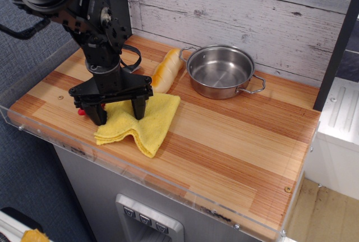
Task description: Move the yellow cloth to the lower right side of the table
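Note:
The yellow cloth (147,123) lies rumpled on the left front part of the table (241,141), one corner folded toward the front edge. My gripper (119,113) stands upright over the cloth's left half, open. Its black fingers (139,109) are spread wide, tips down at the cloth: the right one rests on the fabric, the left one stands at the cloth's left edge. Nothing is pinched between them.
A pale yellow-orange loaf (164,72) lies just behind the cloth, next to a steel pan (220,71) at the back. A small red thing (82,111) shows by the left finger. A clear acrylic rim (168,185) lines the front edge. A wood-plank wall stands behind.

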You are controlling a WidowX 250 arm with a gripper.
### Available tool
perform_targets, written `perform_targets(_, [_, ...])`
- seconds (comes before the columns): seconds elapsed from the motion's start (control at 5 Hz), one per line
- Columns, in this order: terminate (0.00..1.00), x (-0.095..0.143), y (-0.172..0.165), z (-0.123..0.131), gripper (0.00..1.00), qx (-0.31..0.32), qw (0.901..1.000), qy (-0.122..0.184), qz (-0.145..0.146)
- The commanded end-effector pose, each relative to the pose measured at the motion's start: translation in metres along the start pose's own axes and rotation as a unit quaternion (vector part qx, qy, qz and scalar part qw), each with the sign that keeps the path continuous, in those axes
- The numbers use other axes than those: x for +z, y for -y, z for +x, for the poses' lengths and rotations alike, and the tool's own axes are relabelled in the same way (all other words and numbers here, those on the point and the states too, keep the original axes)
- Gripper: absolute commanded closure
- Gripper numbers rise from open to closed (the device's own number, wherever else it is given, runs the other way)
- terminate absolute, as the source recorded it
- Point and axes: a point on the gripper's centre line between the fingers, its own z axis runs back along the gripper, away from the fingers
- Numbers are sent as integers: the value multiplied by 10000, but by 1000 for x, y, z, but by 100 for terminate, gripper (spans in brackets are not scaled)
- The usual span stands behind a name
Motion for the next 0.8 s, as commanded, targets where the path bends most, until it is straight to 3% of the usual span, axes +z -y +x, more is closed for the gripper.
perform_targets(0.0, [0,-13,6,-5,0,-179,9996,-197,-59])
perform_targets(0.4, [0,-26,68,-17,0,-1225,9918,-335,-173])
perform_targets(0.6, [0,-23,113,-35,0,-2150,9759,-289,-230])
